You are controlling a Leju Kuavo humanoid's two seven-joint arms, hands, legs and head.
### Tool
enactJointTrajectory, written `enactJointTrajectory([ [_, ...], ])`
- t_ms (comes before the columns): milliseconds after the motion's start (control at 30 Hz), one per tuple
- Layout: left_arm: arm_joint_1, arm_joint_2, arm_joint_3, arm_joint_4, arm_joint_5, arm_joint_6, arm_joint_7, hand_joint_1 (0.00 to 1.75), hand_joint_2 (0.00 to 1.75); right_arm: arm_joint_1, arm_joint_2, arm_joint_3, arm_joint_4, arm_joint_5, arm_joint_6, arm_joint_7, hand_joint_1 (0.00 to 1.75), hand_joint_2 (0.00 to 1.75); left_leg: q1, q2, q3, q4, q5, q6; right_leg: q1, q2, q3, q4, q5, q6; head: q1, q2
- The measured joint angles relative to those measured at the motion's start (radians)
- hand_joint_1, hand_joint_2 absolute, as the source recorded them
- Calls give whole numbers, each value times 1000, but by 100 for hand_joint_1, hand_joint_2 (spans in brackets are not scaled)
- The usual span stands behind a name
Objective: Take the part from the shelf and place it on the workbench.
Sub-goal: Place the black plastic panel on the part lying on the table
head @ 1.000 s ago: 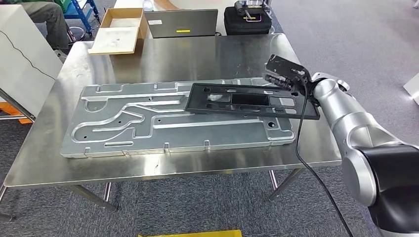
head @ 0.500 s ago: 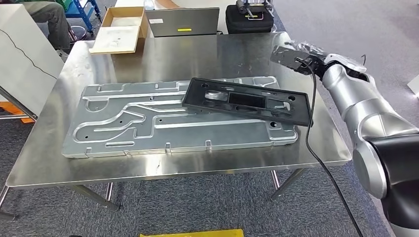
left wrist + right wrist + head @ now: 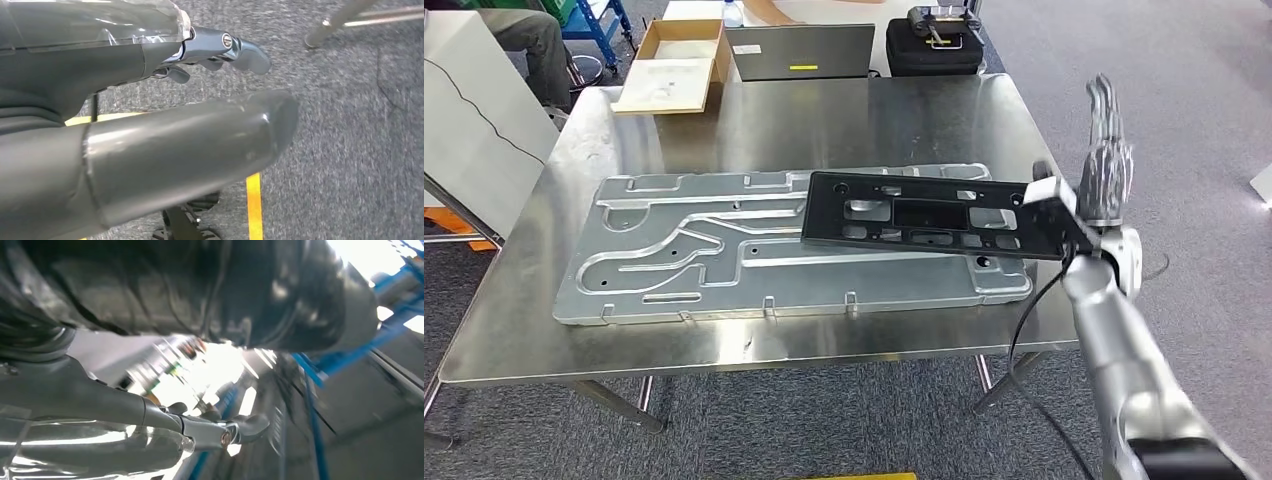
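A: Nearest first. Left hand (image 3: 150, 125)?

B: Hanging low over grey carpet floor (image 3: 350, 125), beside a yellow floor stripe (image 3: 254, 205). Fingers (image 3: 240, 47) stretched out, apart from the thumb, nothing between them.

A: And the right hand (image 3: 1107, 165)?

B: Raised at the right edge of the shiny stainless-steel desk (image 3: 824, 120), on a silver forearm, pointing straight up. Fingers (image 3: 1104, 105) straight and side by side, gripping nothing. Thin black cable (image 3: 1024, 320) looping down from the wrist, past the desk's near corner.

A: Where's the long flat black plastic part with the rectangular cut-outs (image 3: 929, 215)?

B: Down on the desk, lying flat across the right half of a big silver aluminium plate with pressed channels (image 3: 704, 255). Right end sticking out past the plate's edge, just beside the right wrist. Touching the wrist or not: cannot tell. Well below the fingers, though.

A: Farther back?

B: At the desk's far-left corner, an open shallow cardboard box (image 3: 674, 65). Next to it, a grey laptop (image 3: 799, 50) with a yellow sticker. Right of that, a black carry case (image 3: 934, 45). Off the left side, a tilted white panel (image 3: 474, 120), and behind it a seated person's leg (image 3: 524, 30).
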Motion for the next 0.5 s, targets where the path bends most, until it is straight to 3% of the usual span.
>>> enactJointTrajectory([
  [67, 15, -7, 12, 0, 24, -4, -11, 0, 0, 208, 0, -44, -210, 31, -59, -29, 0, 0, 4, -6, 8, -11, 2, 14, -2, 1, -2, 23, -27, 9, 0, 0],
  [100, 22, -10, 20, 0, 34, -6, -14, 0, 0, 305, 0, -73, -303, 46, -84, -46, 0, 0, 6, -9, 11, -15, 4, 21, -4, 5, -19, 64, -56, 13, 0, 0],
  [167, 34, -15, 35, 0, 48, -7, -16, 0, 0, 471, 4, -139, -463, 58, -115, -81, 0, 0, 3, -9, 9, -16, 5, 28, -6, 12, -82, 194, -132, 17, 0, 0],
  [200, 38, -18, 42, 0, 54, -7, -16, 0, 0, 548, 12, -177, -537, 53, -121, -100, 0, 0, 2, -8, 7, -14, 5, 28, -7, 14, -110, 251, -158, 19, 0, 0],
  [233, 40, -21, 49, 0, 60, -7, -17, 0, 0, 626, 25, -220, -607, 43, -122, -119, 0, 0, 1, -8, 4, -13, 5, 28, -8, 14, -123, 280, -165, 20, 0, 0],
  [267, 42, -24, 57, 0, 67, -7, -17, 0, 0, 701, 44, -269, -675, 22, -119, -134, 0, 0, 1, -9, 2, -11, 4, 28, -9, 14, -115, 269, -153, 21, 0, 0],
  [400, 47, -36, 89, -1, 76, -7, -21, 0, 0, 892, 143, -512, -888, -82, -42, -151, 0, 0, -3, -5, -2, 2, -3, 15, -7, 11, 20, 31, -52, 11, 0, 0],
  [500, 43, -41, 120, -2, 61, -8, -27, 0, 0, 940, 218, -674, -965, -104, 28, -151, 0, 0, -6, 2, 2, 1, 0, -4, -4, 18, 28, 7, -33, -5, 0, 0],
])
